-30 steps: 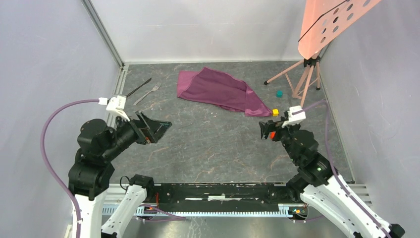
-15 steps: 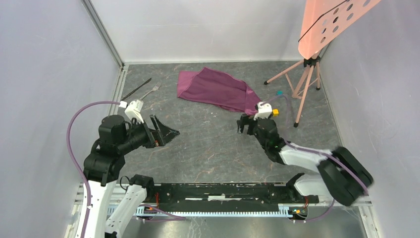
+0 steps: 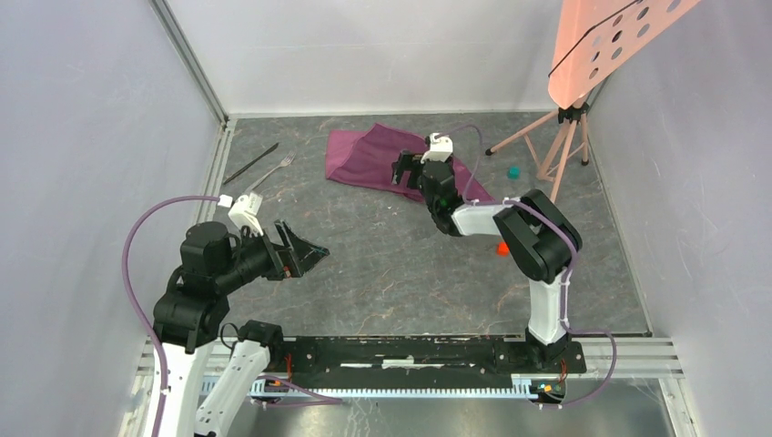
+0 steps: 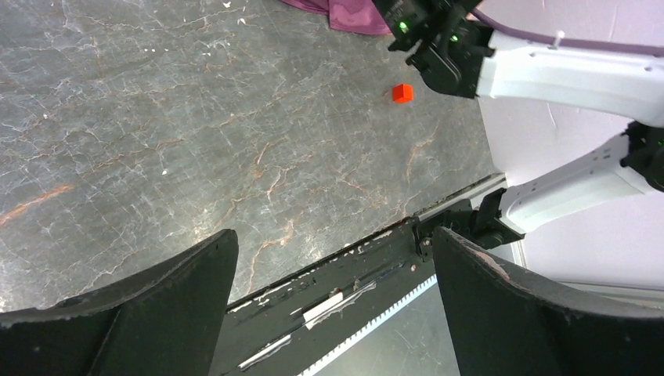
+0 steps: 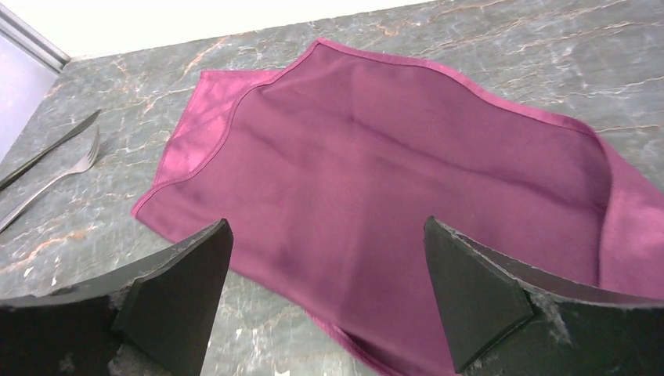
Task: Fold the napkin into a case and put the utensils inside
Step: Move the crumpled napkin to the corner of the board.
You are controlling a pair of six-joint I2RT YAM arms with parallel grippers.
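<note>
The napkin is seen rumpled at upper centre, with the fork and knife laid to its left. The right gripper is held over it, spread wide and empty, its arm covering the cloth's right part. A red cube and a teal cube are seen at right. The left gripper, likewise wide and empty, is held at lower left.

No text, label, brand, number or sign can be read in any of the views.
</note>
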